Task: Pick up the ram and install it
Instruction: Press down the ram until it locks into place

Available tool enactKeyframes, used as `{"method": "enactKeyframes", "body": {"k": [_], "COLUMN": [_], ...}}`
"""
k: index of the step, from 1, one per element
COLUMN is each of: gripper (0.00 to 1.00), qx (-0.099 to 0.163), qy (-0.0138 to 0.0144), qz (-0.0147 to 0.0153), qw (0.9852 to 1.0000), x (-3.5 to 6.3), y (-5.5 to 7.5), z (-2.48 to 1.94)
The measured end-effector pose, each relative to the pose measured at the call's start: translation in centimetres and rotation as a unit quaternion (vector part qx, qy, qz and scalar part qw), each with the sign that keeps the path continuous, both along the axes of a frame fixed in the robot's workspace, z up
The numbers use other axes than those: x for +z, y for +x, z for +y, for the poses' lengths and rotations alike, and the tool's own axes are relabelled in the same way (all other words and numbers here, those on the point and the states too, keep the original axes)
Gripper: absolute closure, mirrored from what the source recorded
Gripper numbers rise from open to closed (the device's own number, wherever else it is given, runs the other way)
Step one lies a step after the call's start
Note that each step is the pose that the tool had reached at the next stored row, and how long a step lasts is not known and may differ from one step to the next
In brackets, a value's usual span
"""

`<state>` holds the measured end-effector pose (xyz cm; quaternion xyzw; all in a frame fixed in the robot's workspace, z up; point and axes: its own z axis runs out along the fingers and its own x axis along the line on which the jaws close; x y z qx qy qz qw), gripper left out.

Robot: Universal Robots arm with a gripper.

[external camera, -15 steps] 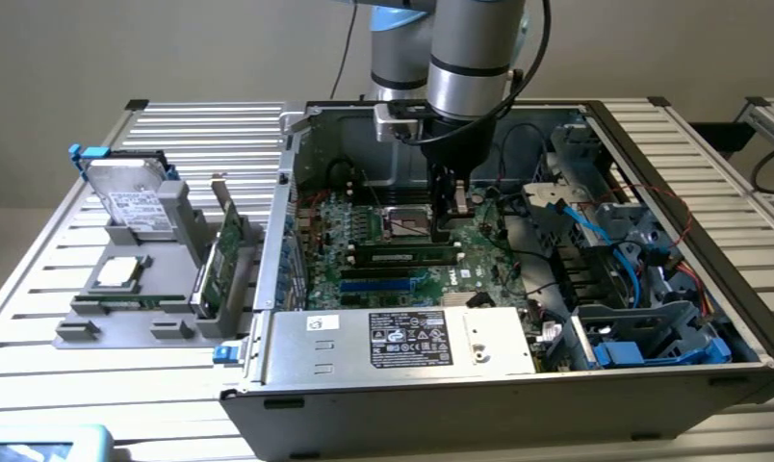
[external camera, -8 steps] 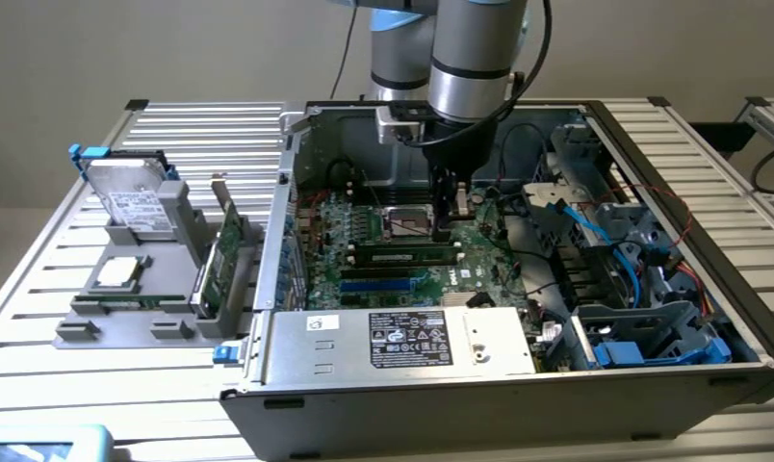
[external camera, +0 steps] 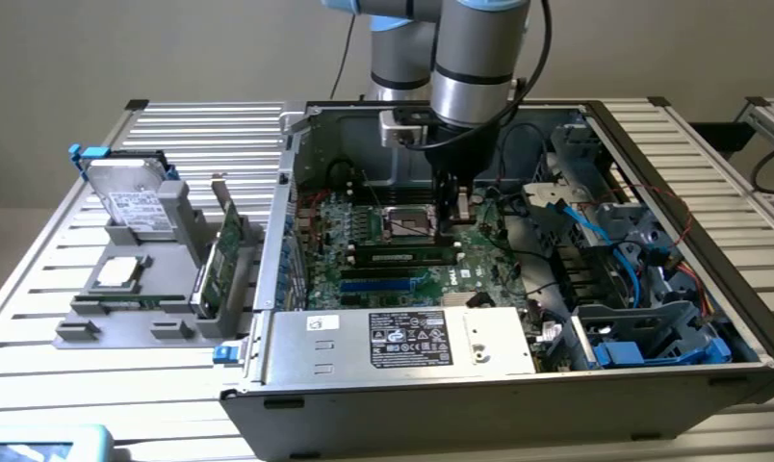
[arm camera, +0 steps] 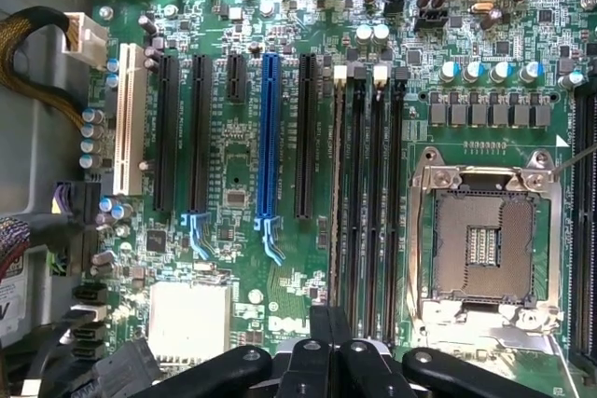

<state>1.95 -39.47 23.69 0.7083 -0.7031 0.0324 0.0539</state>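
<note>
In the exterior view, the arm reaches into the open computer case point(external camera: 490, 409) on the tabletop point(external camera: 695, 144). Its pincer point(external camera: 463, 214) hangs clenched beside the CPU socket point(external camera: 406, 223). The ram point(external camera: 406, 257) lies along a memory slot near the pincer's tip.

In the wrist view, the pincer point(arm camera: 331, 347) is pressed together with nothing visible between its fingers. The ram point(arm camera: 337, 184) shows edge-on in its slot.
</note>
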Motion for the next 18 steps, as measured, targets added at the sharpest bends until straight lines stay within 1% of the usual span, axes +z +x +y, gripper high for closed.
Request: {"method": "enactKeyframes", "body": {"k": [1,2,6,7,9,13,18], "gripper": [0.89,0.89,0.89,0.89,0.89,0.89,0.89], "qx": [-0.001,-0.003,-0.008,-0.010,-0.013,-0.018,-0.023], "qy": [-0.0010,-0.0010,-0.0009,-0.0009,-0.0011,-0.0011,-0.0012], "qz": [-0.0008,-0.0016,-0.0068,-0.0075,-0.0082,-0.0083,-0.0089], "qw": [1.0000,1.0000,0.9999,0.9999,0.9999,0.9998,0.9997], "x": [-0.02,-0.06,-0.19,-0.24,-0.34,-0.54,-0.69], "y": [0.00,0.00,0.00,0.01,0.00,0.00,-0.02], "z": [0.02,0.04,0.18,0.20,0.24,0.43,0.43]}}
